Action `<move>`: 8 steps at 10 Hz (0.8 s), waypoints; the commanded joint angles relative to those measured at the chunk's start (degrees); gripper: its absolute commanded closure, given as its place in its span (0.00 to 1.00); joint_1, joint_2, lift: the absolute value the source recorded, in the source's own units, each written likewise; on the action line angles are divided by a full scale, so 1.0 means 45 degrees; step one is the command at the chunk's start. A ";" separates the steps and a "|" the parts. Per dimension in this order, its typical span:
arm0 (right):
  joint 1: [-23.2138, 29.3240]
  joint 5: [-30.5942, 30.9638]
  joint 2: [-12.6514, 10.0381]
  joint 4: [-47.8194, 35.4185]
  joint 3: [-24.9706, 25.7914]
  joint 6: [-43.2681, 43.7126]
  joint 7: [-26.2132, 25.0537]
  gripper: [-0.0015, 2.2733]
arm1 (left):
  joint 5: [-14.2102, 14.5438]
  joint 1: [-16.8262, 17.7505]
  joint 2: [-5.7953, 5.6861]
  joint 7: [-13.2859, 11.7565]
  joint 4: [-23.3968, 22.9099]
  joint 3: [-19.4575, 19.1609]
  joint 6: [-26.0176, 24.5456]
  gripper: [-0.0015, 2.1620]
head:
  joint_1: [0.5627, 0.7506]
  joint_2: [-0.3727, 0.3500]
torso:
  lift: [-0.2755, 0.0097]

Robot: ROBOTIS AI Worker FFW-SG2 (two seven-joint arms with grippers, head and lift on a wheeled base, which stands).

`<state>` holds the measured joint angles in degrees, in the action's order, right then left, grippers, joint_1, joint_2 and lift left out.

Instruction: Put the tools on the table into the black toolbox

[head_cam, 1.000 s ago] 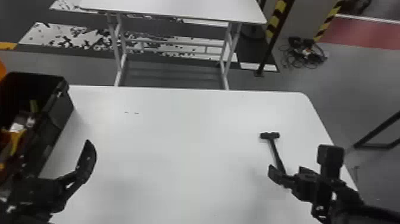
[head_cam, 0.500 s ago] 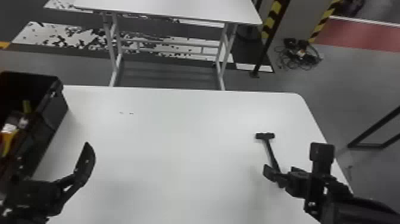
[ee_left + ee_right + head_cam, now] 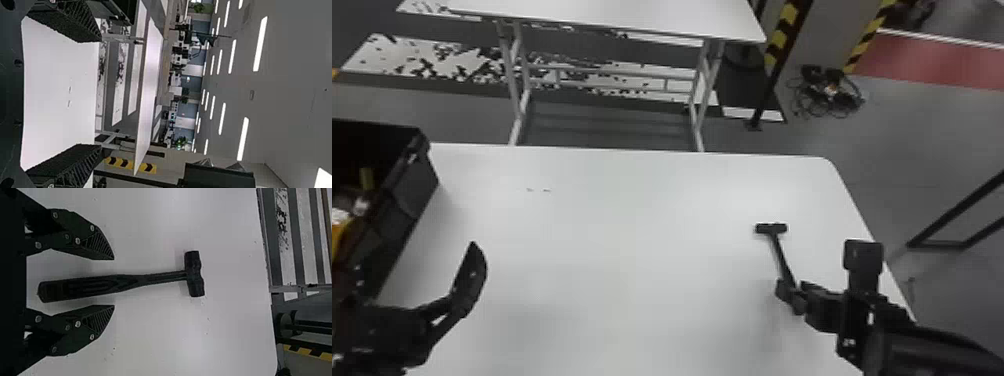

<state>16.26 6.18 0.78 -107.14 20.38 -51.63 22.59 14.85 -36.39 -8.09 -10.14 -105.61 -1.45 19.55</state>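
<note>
Hammer (image 3: 129, 281): black, with a blocky double-faced head (image 3: 195, 274) and a long grooved handle (image 3: 78, 288); is lying flat on the white rectangular table (image 3: 632, 225), towards the robot's right, head pointing away from the robot, handle running back to the right arm.
Right gripper (image 3: 113, 282): black, two-fingered; is straddling the handle, fingers standing moderately wide, one on each side with visible space between finger and handle. Nothing is being held.
Left gripper (image 3: 100, 93): the matching black one; is waiting over the table's left side near the toolbox, fingers spread wide, nothing between them.
Black plastic toolbox (image 3: 397, 210): is standing open at the robot's left, with yellow and white items (image 3: 354, 202) showing inside.
Grasp: step in hand, judged as lining up on the hammer before the pick; the handle is sitting in the gap between the fingers.
Closing: next move is calling for a squeeze on the handle, perhaps after a little lowering, then a straight lift.
Carry: the toolbox is lying across the table from the right arm, so a handover to the left gripper is looking likely.
Risk: a grip near the handle's end may be letting the heavy head droop or swing.
</note>
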 commanded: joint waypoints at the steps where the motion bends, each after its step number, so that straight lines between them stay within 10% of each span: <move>1: -0.0020 0.0052 0.0022 0.0001 0.0101 -0.0316 0.0000 0.89 | 0.0000 0.0000 -0.0020 -0.0013 0.0032 0.0009 0.0000 0.01 | 0.70 0.26 | 0.70; 8: 0.0858 -0.0846 -0.0095 -0.1444 0.0550 0.1325 -0.0059 0.99 | 0.0040 0.0137 -0.0020 0.0046 -0.0222 -0.0011 -0.0078 0.01 | 0.70 0.23 | 0.70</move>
<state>19.36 2.87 0.38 -112.52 22.92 -47.05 22.32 14.92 -35.80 -8.17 -9.93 -106.37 -1.49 19.28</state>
